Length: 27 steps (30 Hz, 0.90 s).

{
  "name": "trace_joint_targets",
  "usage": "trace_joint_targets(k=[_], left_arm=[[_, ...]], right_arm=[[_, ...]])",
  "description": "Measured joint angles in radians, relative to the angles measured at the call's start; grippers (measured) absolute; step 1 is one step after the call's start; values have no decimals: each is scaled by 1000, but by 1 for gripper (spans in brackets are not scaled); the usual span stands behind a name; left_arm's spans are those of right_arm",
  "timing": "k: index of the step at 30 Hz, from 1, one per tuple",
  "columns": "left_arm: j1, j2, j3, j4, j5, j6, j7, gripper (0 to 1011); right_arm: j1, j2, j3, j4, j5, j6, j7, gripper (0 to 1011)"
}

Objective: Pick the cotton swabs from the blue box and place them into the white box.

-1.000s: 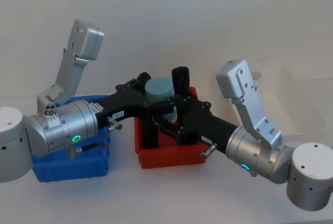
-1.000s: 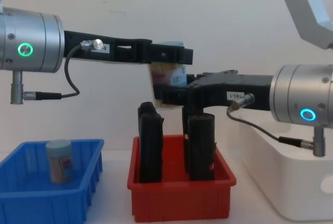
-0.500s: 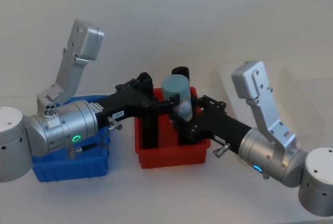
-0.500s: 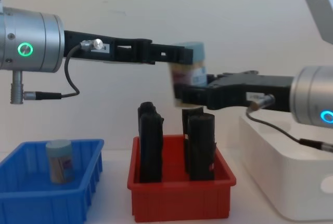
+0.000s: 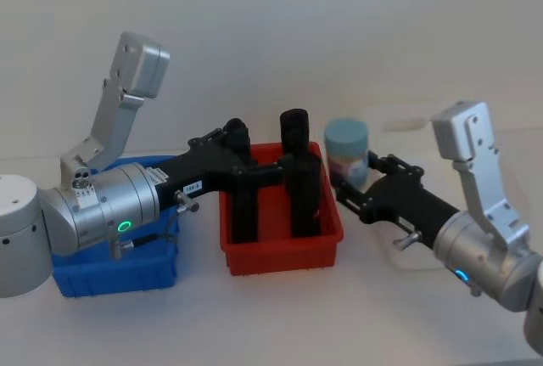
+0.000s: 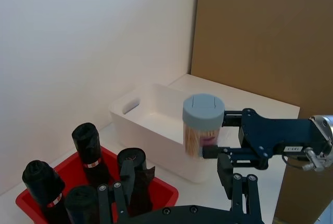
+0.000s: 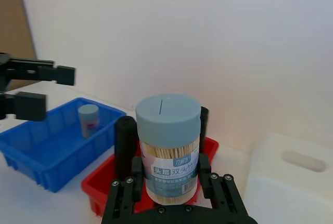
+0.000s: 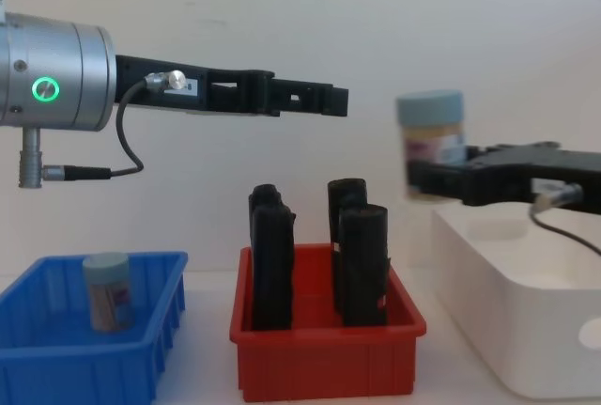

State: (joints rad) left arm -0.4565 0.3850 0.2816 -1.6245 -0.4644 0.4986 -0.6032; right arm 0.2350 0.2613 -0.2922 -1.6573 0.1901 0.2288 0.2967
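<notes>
My right gripper (image 8: 434,179) is shut on a cotton swab jar (image 8: 430,140) with a light blue lid and holds it upright in the air. The jar (image 5: 348,155) hangs just right of the red bin, over the near left edge of the white box (image 8: 526,330). The label shows clearly on the jar (image 7: 168,146) in the right wrist view. A second cotton swab jar (image 8: 106,290) stands in the blue box (image 8: 56,367). My left gripper (image 8: 331,101) stays open and empty, stretched out high above the red bin.
A red bin (image 8: 329,367) with several tall black upright objects (image 8: 272,255) sits between the blue box and the white box. My left arm reaches across over it. The white box (image 6: 156,109) has an oval handle hole.
The right gripper has carried the jar to the right, away from the left gripper and from above the red bin to the white box's edge. The left arm has not moved.
</notes>
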Motion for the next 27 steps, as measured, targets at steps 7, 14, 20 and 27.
trace_joint_targets(k=[7,14,20,27], left_arm=[[0,0,0,0,0,0,0,1004],[0,0,0,0,0,0,0,1004],[0,0,0,0,0,0,0,1004],[0,0,0,0,0,0,0,1004]], right_arm=[[-14,30,35,6,29,-7,-75,618],[-12,49,64,36,47,-3,-124,618],[10,52,78,83,50,8,-143,618],[40,47,82,139,46,16,-139,618]])
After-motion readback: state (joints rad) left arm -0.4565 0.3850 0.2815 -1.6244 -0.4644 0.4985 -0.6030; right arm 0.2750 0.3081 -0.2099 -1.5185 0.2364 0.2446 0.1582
